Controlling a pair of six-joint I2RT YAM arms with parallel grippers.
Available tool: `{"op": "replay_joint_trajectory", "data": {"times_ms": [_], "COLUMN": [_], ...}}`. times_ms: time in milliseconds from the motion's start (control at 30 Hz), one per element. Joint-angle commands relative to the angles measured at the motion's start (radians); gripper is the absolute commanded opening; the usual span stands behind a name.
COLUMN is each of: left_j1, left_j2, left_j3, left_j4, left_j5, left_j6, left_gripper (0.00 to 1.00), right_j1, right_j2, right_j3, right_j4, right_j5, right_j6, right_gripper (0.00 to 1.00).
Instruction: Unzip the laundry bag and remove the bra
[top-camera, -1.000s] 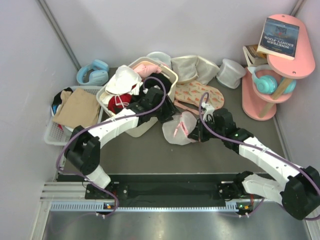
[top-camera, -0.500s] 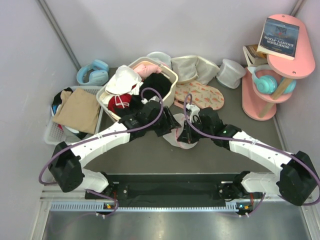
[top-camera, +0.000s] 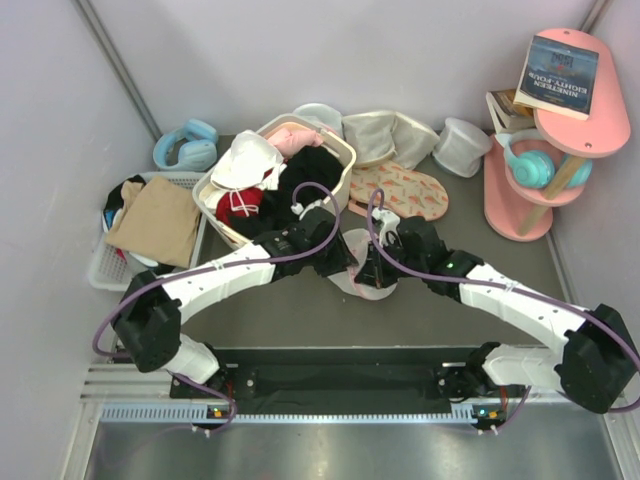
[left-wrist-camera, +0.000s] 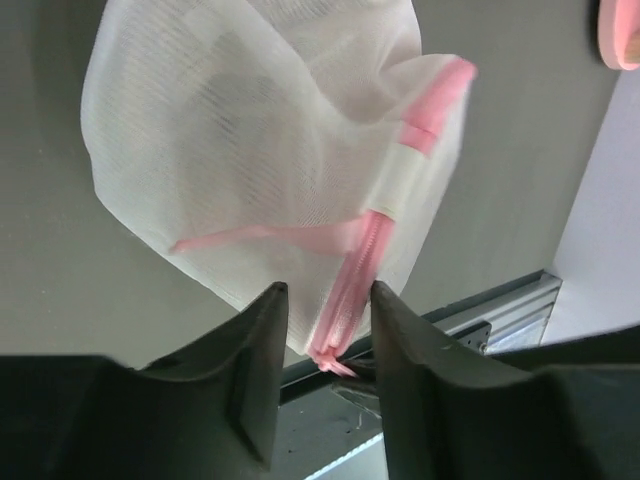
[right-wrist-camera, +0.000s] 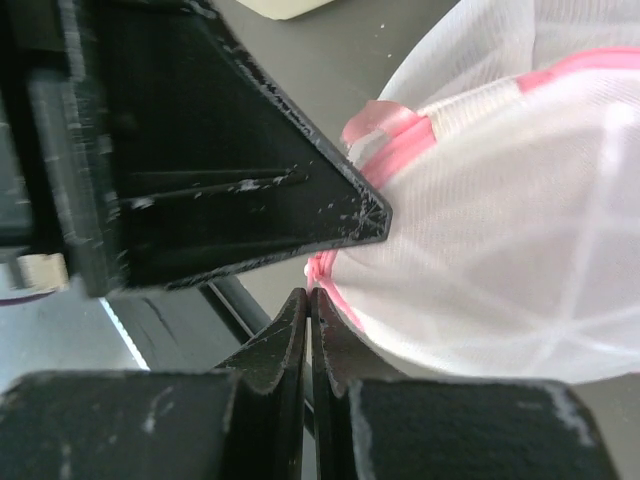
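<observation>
Round translucent white mesh laundry bag (left-wrist-camera: 250, 150) lies centrally between both arms. Released left claw (left-wrist-camera: 328, 292) straddles its pink zip (left-wrist-camera: 362, 250), running 6 to 1 o'clock; right claw (right-wrist-camera: 308, 293) clenched on the zip's near end.

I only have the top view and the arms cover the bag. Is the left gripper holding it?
Observer: No. In the left wrist view, the left gripper is open, with a finger on either side of the bag's pink zip.
Operator: And the right one?
Observer: The right gripper is shut, and its tips seem to pinch the bag's pink rim.
Operator: Is the zip open yet?
Observer: The stretch that shows in the left wrist view looks closed.
</observation>
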Motion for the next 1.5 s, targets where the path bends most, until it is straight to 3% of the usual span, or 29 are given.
{"op": "replay_joint_trajectory", "data": {"times_ms": [0, 200, 400, 900, 1167, 1267, 1300, 1333, 1467], "left_j1": [-0.003, -0.003, 0.021, 0.222, 0.248, 0.248, 0.248, 0.247, 0.232], "left_j2": [0.003, 0.006, -0.008, -0.122, -0.094, -0.08, -0.082, -0.089, -0.154], "left_j3": [0.044, 0.053, 0.07, 0.007, 0.021, 0.043, 0.043, 0.035, -0.008], "left_j4": [0.004, 0.022, 0.004, -0.018, 0.009, -0.005, -0.007, -0.004, -0.013], "left_j5": [-0.029, -0.035, -0.077, -0.043, -0.008, 0.015, 0.015, 0.015, 0.034], "left_j6": [0.025, 0.023, 0.031, 0.077, 0.129, 0.138, 0.126, 0.12, 0.091], "left_gripper": [0.32, 0.01, 0.0, 0.0, 0.0, 0.21, 0.33, 0.5, 0.66], "right_j1": [0.017, 0.017, 0.008, -0.069, -0.071, -0.069, -0.068, -0.065, -0.036], "right_j2": [-0.038, -0.042, -0.041, -0.125, -0.124, -0.107, -0.102, -0.096, -0.052], "right_j3": [0.049, 0.051, 0.039, -0.041, -0.02, -0.013, -0.01, -0.009, 0.016], "right_j4": [0.014, -0.003, -0.029, -0.057, -0.065, -0.045, -0.04, -0.031, -0.014], "right_j5": [0.014, 0.031, 0.051, 0.048, 0.039, 0.018, 0.008, 0.005, -0.005], "right_j6": [0.001, 0.002, -0.001, 0.007, -0.012, -0.012, -0.009, -0.007, -0.003], "right_gripper": [0.0, 0.0, 0.0, 0.0, 0.0, 0.0, 0.0, 0.0, 0.0]}}
